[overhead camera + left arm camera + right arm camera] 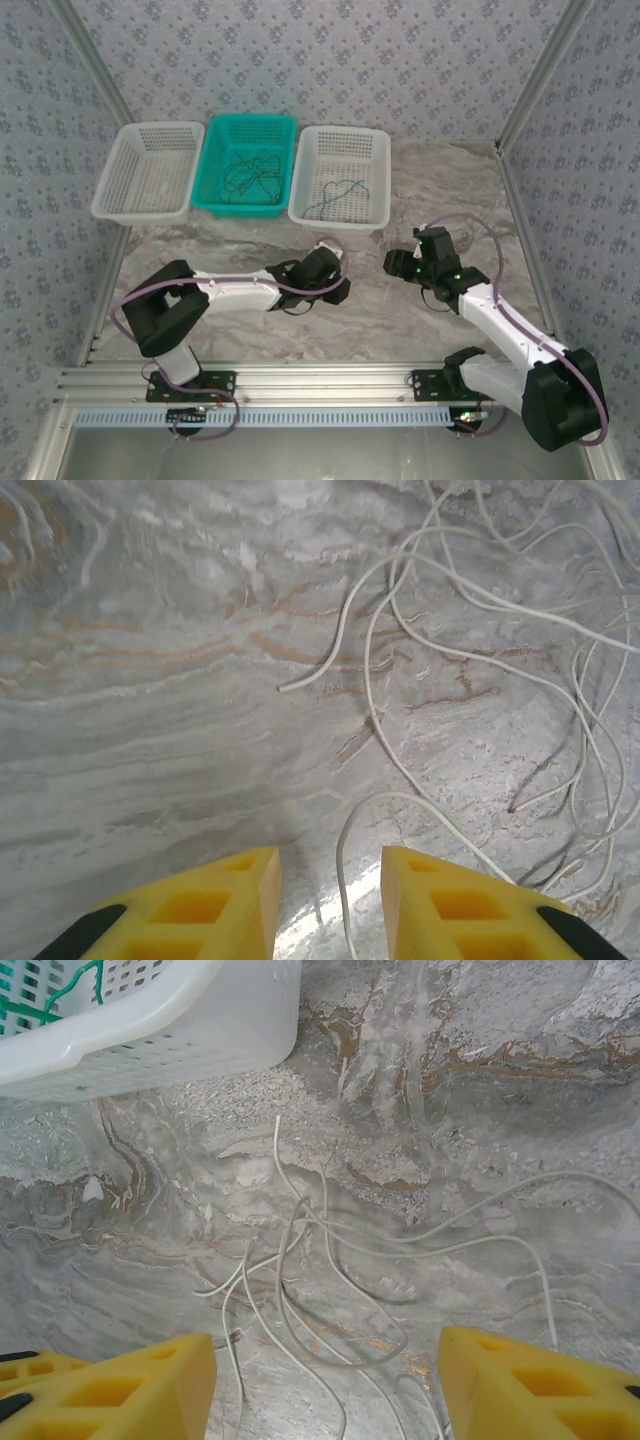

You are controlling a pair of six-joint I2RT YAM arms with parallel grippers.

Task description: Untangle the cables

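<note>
Marble-patterned table [440,190] from above: three baskets line the far side. Dark cables [250,175] lie bunched in the teal basket [250,120]. A green cable [335,190] curls in the right white basket [345,130], and the left white basket [160,127] adjoins the teal one. The left gripper [338,285] and right gripper [393,263] face each other across a gap at mid-table.

Left wrist: yellow fingers [215,900] are moderately parted and hold nothing. One strand of the pale cables [450,610] runs between them on the table.

Right wrist: the fingers are spread wide and empty above the loose pale tangle, near the right white basket's corner.
</note>
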